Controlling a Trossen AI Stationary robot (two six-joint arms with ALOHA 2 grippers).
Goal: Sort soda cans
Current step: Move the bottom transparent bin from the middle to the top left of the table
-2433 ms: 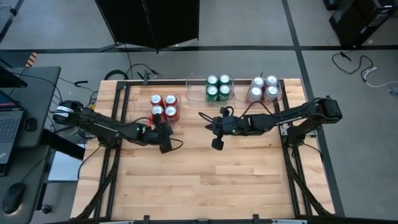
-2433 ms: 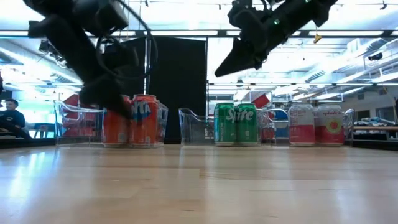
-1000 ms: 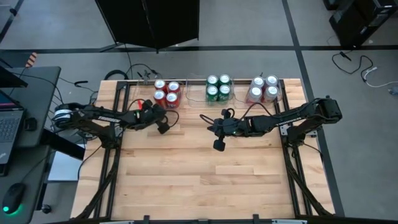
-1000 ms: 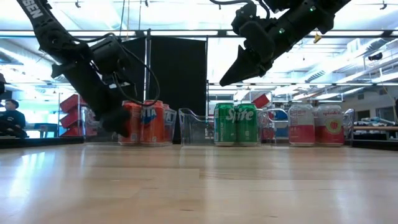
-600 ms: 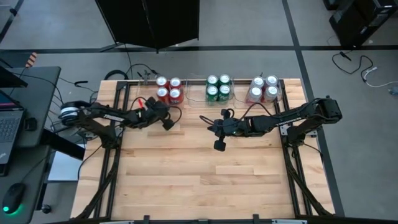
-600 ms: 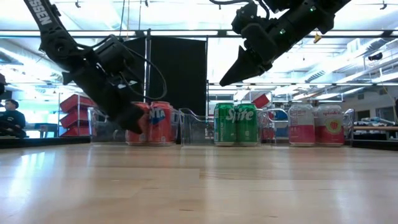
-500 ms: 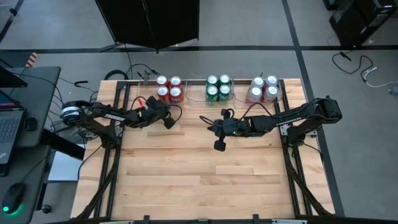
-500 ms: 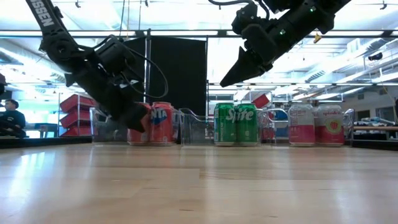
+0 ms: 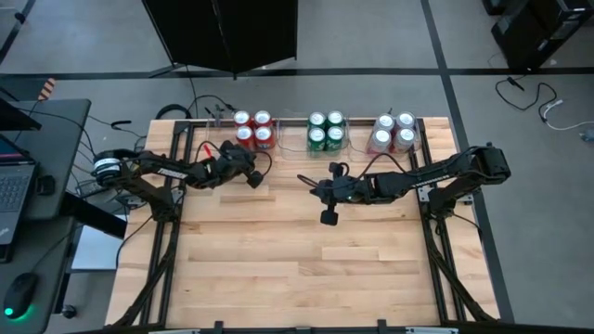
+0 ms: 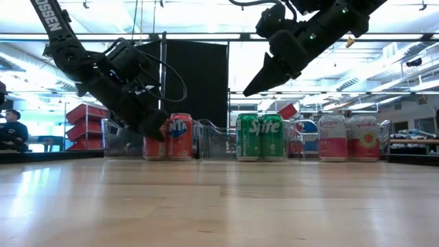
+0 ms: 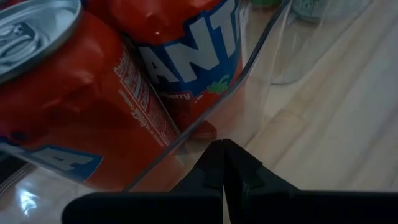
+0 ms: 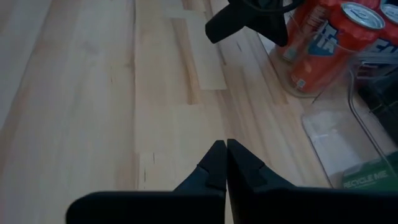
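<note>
Several red soda cans [image 9: 251,131] stand in a clear bin [image 11: 255,56] at the table's far left. Green cans [image 9: 326,131] stand in a middle bin. Silver-white cans with red [image 9: 393,133] stand in a bin at the far right. My left gripper [image 9: 253,180] is shut and slants down at the red cans' bin from its near side. My right gripper [image 9: 327,217] hangs shut above the table's middle with nothing in it, nearer than the green cans. My left gripper has its shut fingertips [image 11: 219,149] about halfway up the bin's near clear wall [image 11: 186,138], in front of the red cans. It comes from the near left, slanting down. Whether the tips still touch the wall, I cannot tell. The bin stands flat on the table.
The three bins stand in a row along the far edge. The wooden table top [image 9: 297,269] nearer than both arms is bare. A desk with a laptop [image 9: 14,190] is past the left edge. A person [image 10: 10,130] sits far behind the table.
My left gripper, shut throughout, has gone toward the table's far edge and a little to the right, and its wrist has tipped. The bin with the red cans has slid before it toward the far edge, into line with the other two bins.
</note>
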